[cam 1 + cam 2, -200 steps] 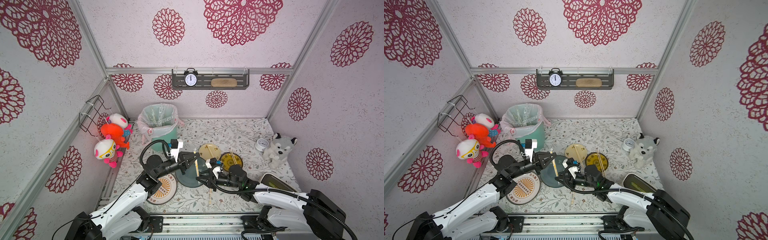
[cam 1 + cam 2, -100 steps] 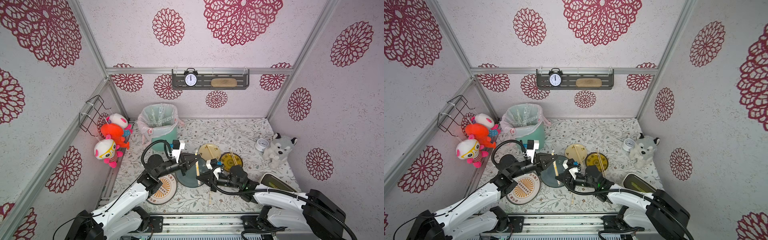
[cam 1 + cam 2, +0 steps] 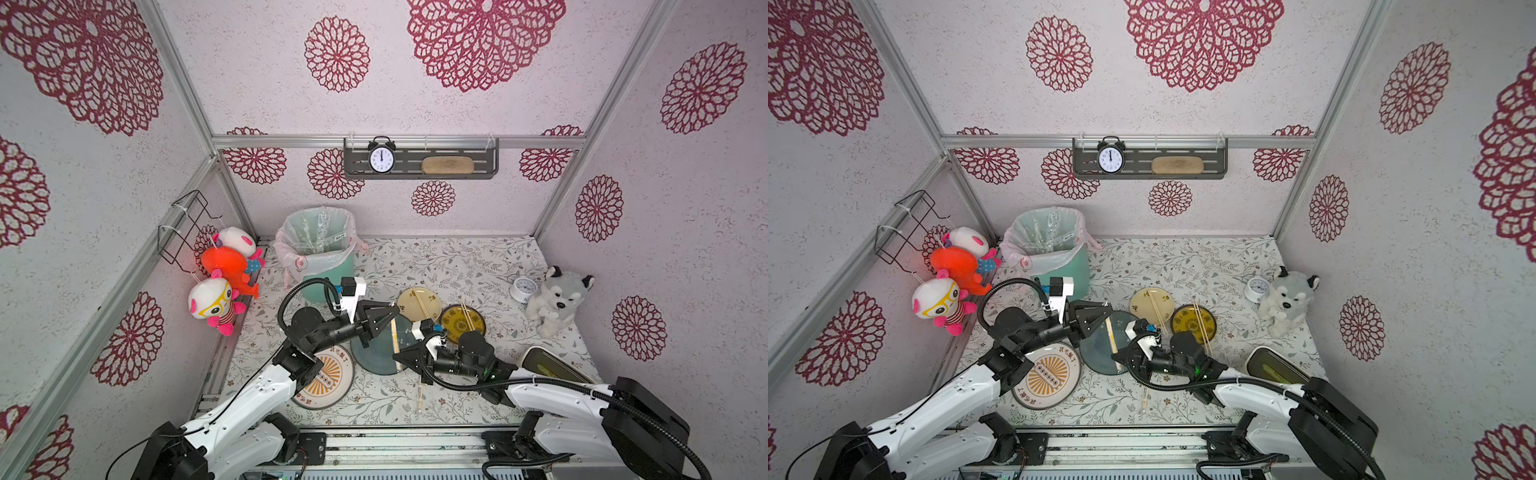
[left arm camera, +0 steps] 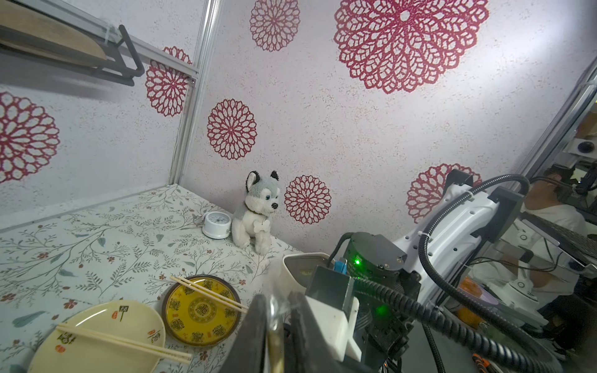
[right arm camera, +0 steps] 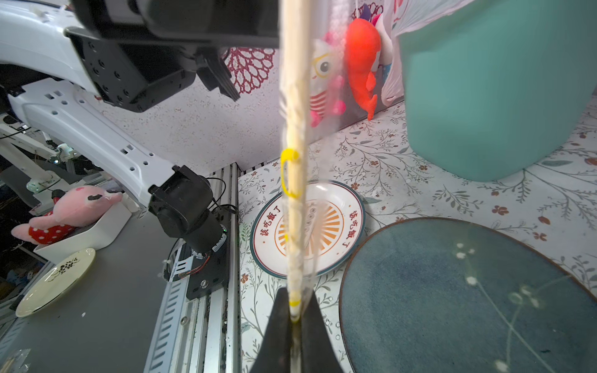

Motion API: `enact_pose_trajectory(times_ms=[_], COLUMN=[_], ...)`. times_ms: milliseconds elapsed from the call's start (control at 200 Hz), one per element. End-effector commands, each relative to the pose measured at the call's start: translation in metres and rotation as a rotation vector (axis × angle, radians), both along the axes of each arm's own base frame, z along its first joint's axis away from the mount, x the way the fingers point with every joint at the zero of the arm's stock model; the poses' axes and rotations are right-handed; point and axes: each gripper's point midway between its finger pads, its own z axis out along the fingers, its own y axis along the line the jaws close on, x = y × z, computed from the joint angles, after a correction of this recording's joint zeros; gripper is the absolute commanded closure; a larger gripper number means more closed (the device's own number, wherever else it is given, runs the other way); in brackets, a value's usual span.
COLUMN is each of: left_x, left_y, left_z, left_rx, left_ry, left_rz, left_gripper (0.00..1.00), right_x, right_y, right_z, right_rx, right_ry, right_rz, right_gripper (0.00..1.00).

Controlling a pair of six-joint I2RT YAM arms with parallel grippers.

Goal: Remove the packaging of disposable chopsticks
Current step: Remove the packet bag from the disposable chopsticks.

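Note:
A pair of disposable chopsticks (image 3: 394, 340) still in its clear packaging (image 4: 273, 306) hangs over the dark teal plate (image 3: 374, 359), held at both ends. My left gripper (image 3: 390, 316) pinches the far end, where crinkly plastic sits between its fingers (image 4: 258, 319). My right gripper (image 3: 397, 360) is shut on the near end, on the yellow-banded tip (image 5: 294, 303). In the right wrist view the wrapped sticks (image 5: 294, 161) run straight away from the jaws. Bare pairs lie on the cream plate (image 3: 417, 300) and the yellow plate (image 3: 453, 328). Another pale pair (image 3: 420, 397) lies on the table in front.
A teal bin (image 3: 328, 286) with a pinkish liner and discarded clear sleeves (image 3: 318, 232) stands at the back left. A white plate with an orange sunburst (image 3: 328, 380) lies by the left arm. A husky toy (image 3: 555, 303), a small clock (image 3: 524, 289) and a lidded box (image 3: 552, 368) are at the right.
My right gripper has closed on the near end of the wrapped chopsticks. The left gripper has stayed in place with the far end.

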Motion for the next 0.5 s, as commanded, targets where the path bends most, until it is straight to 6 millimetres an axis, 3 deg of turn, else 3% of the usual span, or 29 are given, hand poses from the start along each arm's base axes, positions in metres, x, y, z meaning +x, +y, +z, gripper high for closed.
enact_pose_trajectory(times_ms=[0, 85, 190, 345, 495], left_x=[-0.001, 0.001, -0.001, -0.008, -0.013], left_y=[-0.001, -0.003, -0.006, -0.009, -0.008], left_z=[0.013, 0.004, -0.01, -0.025, -0.037], left_rx=[-0.02, 0.0, -0.001, 0.004, 0.001], left_ry=[-0.042, -0.022, 0.01, 0.033, 0.05], left_rz=[-0.013, -0.018, -0.047, -0.088, -0.096], left_gripper=[0.92, 1.0, 1.0, 0.89, 0.94], right_x=[0.002, 0.001, 0.003, 0.004, 0.002], right_y=[0.002, 0.002, 0.002, 0.001, 0.003], right_z=[0.016, 0.019, 0.025, 0.042, 0.056], right_rx=[0.038, 0.048, 0.065, 0.112, 0.132], right_ry=[-0.056, -0.065, -0.085, -0.133, -0.16], right_rz=[0.004, 0.005, -0.006, -0.01, 0.005], right_gripper=[1.0, 1.0, 1.0, 1.0, 1.0])
